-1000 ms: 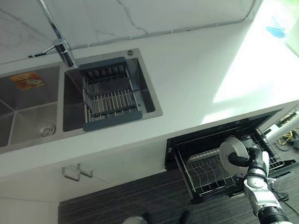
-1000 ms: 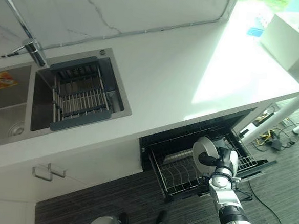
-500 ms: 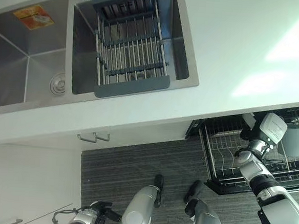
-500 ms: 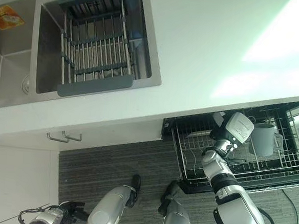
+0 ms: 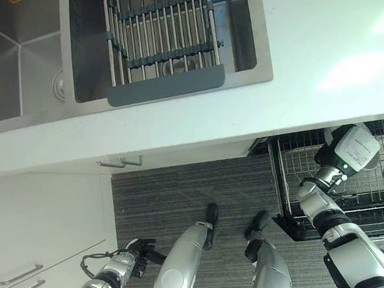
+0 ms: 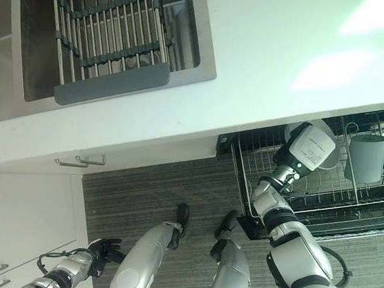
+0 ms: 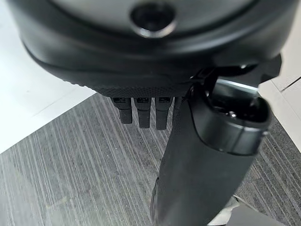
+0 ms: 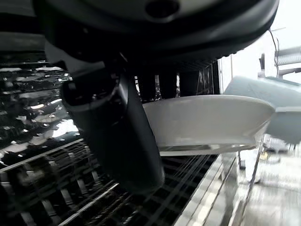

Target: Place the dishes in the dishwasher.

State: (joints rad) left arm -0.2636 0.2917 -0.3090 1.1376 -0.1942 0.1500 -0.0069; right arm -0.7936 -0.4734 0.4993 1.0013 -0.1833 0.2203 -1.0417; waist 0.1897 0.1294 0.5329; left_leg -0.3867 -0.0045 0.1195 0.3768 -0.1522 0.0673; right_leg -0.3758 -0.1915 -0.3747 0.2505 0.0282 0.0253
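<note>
My right hand [image 6: 308, 149] reaches into the pulled-out dishwasher rack [image 6: 346, 197] just under the counter's edge. It is shut on a white plate [image 8: 211, 120], thumb on the near face and fingers behind it. The plate's rim [image 6: 335, 142] shows past the hand, held roughly level over the rack's wires. A grey mug [image 6: 367, 158] stands in the rack just beside the plate. My left hand [image 6: 102, 250] hangs low at the side above the dark striped floor, fingers relaxed and holding nothing.
Above the rack runs the white countertop [image 5: 304, 53] with a steel double sink [image 5: 25, 73]; a grey roll-up drying rack [image 5: 159, 43] lies across one basin. A cabinet handle [image 5: 121, 160] sticks out below the counter. White drawers [image 5: 27, 238] stand at the left.
The camera has tilted down, shifting the whole picture. My right hand has carried the plate from above the rack's front further in and lower, close to the mug.
</note>
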